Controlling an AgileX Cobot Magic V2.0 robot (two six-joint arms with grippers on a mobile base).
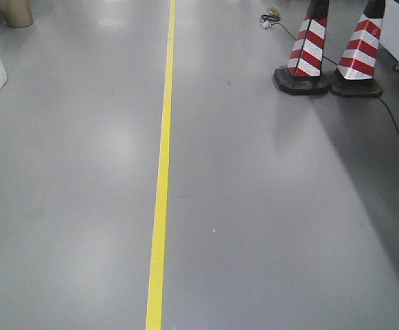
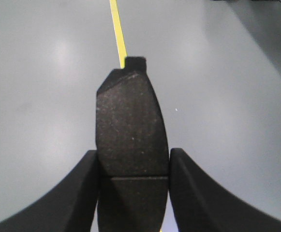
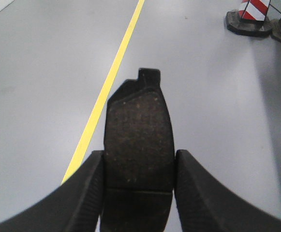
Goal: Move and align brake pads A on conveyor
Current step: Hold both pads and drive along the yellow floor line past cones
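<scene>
Front view: a smooth grey painted floor [image 1: 268, 220] carries a straight yellow tape line [image 1: 161, 185]; two red-and-white striped traffic cones [image 1: 308, 51] on black bases stand side by side at the upper right, with a thin black cable [image 1: 391, 113] beside them.

Left wrist view: the left gripper [image 2: 134, 154] grips a dark grey flat oblong brake pad [image 2: 128, 116] held above the floor, tabbed end pointing away.

Right wrist view: the right gripper [image 3: 139, 154] grips a brown-grey flat oblong brake pad [image 3: 139, 125], also held above the floor, just right of the yellow line.
</scene>
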